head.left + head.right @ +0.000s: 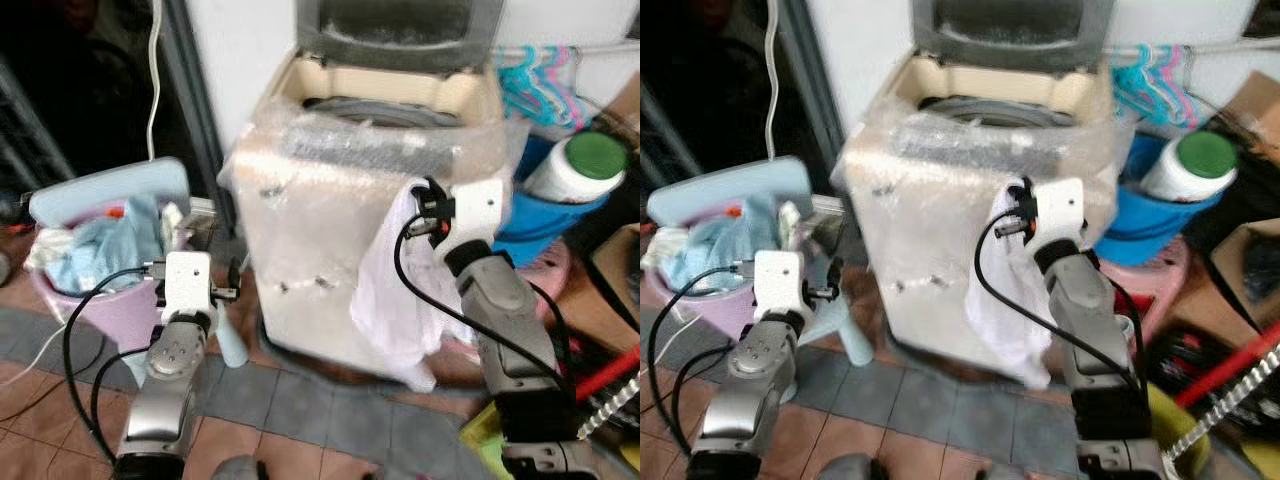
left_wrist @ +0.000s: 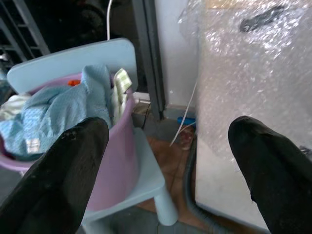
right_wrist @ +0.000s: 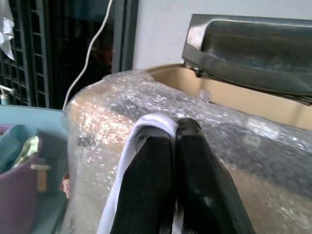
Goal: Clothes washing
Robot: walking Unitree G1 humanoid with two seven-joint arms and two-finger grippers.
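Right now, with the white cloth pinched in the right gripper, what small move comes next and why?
Probably lift the right gripper up over the bubble-wrapped cream washing machine's rim: its fingers are shut on the white cloth, which hangs down the front, and the lid stands open.

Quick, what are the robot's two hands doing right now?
Left gripper: open, empty.
Right gripper: shut on the white cloth.

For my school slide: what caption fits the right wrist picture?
Right claw shut on a white cloth, in front of the open washer.
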